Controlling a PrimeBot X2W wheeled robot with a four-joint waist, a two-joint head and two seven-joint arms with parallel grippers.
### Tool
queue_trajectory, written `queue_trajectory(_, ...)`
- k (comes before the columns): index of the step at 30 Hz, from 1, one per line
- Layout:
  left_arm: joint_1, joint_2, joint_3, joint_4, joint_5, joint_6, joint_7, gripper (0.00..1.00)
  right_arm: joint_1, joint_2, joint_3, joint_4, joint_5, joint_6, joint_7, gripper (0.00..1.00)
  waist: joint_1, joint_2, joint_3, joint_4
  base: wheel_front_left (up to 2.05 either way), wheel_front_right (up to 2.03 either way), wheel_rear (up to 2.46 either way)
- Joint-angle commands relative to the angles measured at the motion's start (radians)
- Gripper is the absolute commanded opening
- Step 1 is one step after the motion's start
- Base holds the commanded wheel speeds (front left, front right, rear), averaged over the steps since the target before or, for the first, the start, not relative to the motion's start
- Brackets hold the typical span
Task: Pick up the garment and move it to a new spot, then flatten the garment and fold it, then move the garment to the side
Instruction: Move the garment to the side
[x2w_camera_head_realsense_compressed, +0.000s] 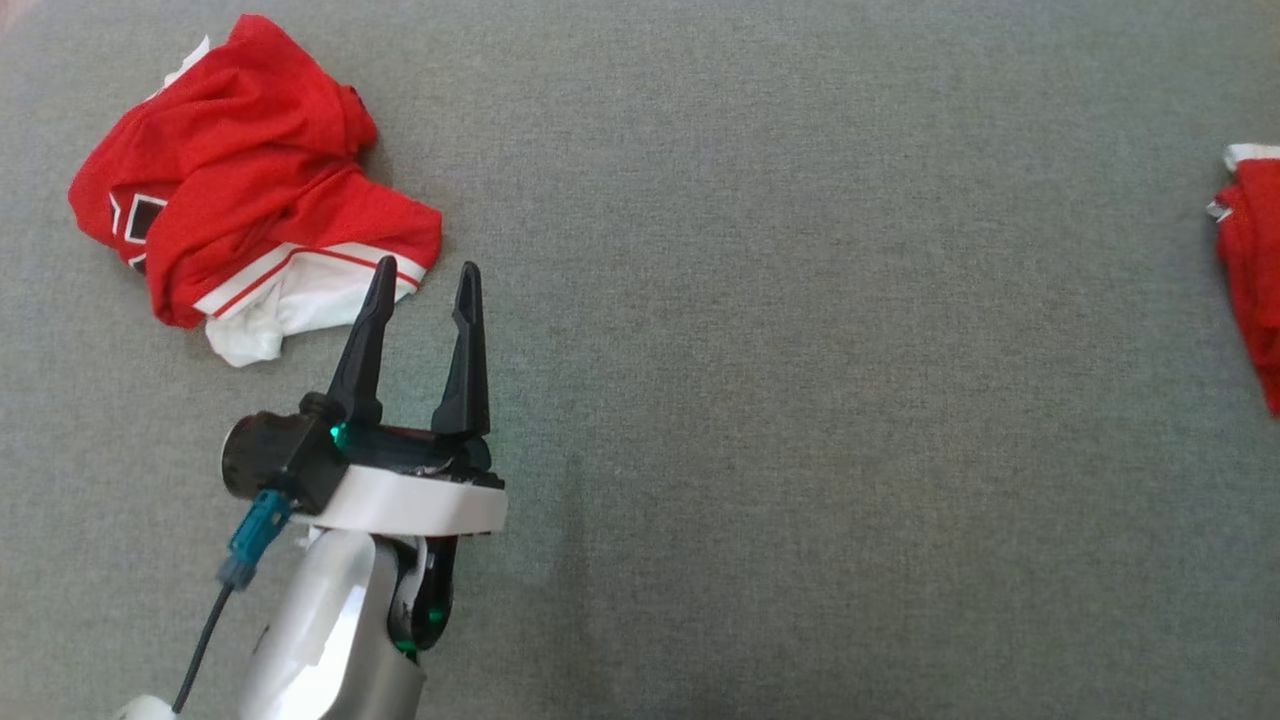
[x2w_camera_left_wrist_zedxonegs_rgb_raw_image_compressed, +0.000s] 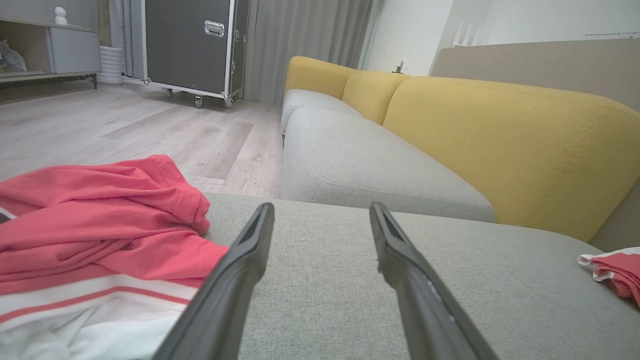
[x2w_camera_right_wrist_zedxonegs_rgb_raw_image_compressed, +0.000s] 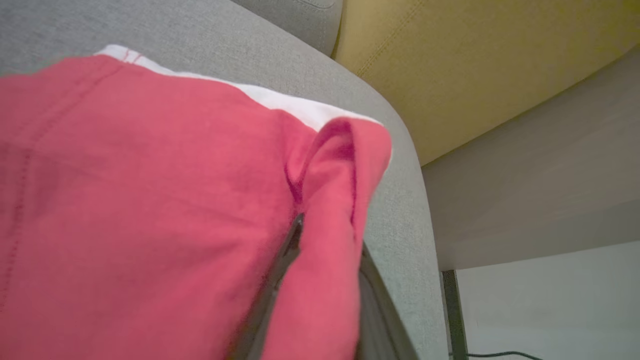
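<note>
Grey woven upholstery of a wide seat cushion (x2w_camera_head_realsense_compressed: 800, 400) spreads under both arms, with a mustard-yellow padded sofa back (x2w_camera_left_wrist_zedxonegs_rgb_raw_image_compressed: 500, 140) beyond it, pale wood-plank flooring (x2w_camera_left_wrist_zedxonegs_rgb_raw_image_compressed: 125, 130) past the cushion's far edge, and a black wheeled flight case with metal edging (x2w_camera_left_wrist_zedxonegs_rgb_raw_image_compressed: 190, 45) standing on that floor. A crumpled red mesh jersey with a white striped hem (x2w_camera_head_realsense_compressed: 250, 170) lies bunched on the cushion ahead of the left gripper (x2w_camera_head_realsense_compressed: 427, 268) and off to its left. The heap has no clear long axis, though its white hem band runs slantwise and faces back toward the fingers. The left gripper is spread wide and holds nothing. Its left fingertip overlaps the hem's near corner in the head view, but I cannot tell whether it touches the cloth. Its right finger stands over bare upholstery. Well apart, far to that gripper's right, a second red cloth with a white edge (x2w_camera_head_realsense_compressed: 1255, 270) lies at the cushion's rim, its visible part running lengthwise along that edge. In the right wrist view the right gripper (x2w_camera_right_wrist_zedxonegs_rgb_raw_image_compressed: 327, 235) has its two dark fingers pinched on a raised fold of this red cloth. The fold stands up between them and drapes over the right finger, and the rest of the cloth spreads to the gripper's left, with the white edge on its far side.
</note>
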Motion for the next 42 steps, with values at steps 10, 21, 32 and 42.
queue_trajectory(10, -0.016, 0.006, 0.051, -0.011, 0.012, 0.000, -0.006, 1.00, -0.003, 0.040, -0.115, -0.064, -0.054, 0.004, -0.025, 1.00, -0.0002, 0.0000, -0.060, -0.022, 0.00, 0.00, 0.00)
queue_trajectory(21, 0.048, 0.006, 0.088, -0.010, 0.019, 0.007, -0.006, 1.00, -0.004, 0.232, -0.141, -0.193, -0.034, 0.004, -0.112, 1.00, -0.0002, 0.0000, -0.218, -0.051, 0.00, 0.00, 0.00)
queue_trajectory(32, 0.138, 0.006, 0.163, -0.034, 0.026, 0.013, -0.006, 1.00, 0.111, 0.492, -0.116, -0.518, 0.145, 0.004, -0.172, 1.00, -0.0002, 0.0000, -0.336, -0.066, 0.00, 0.00, 0.00)
queue_trajectory(42, 0.190, 0.006, 0.176, -0.013, 0.019, 0.006, -0.006, 1.00, 0.469, 0.585, -0.059, -0.689, 0.284, 0.004, -0.222, 1.00, -0.0002, 0.0000, -0.357, -0.044, 0.00, 0.00, 0.00)
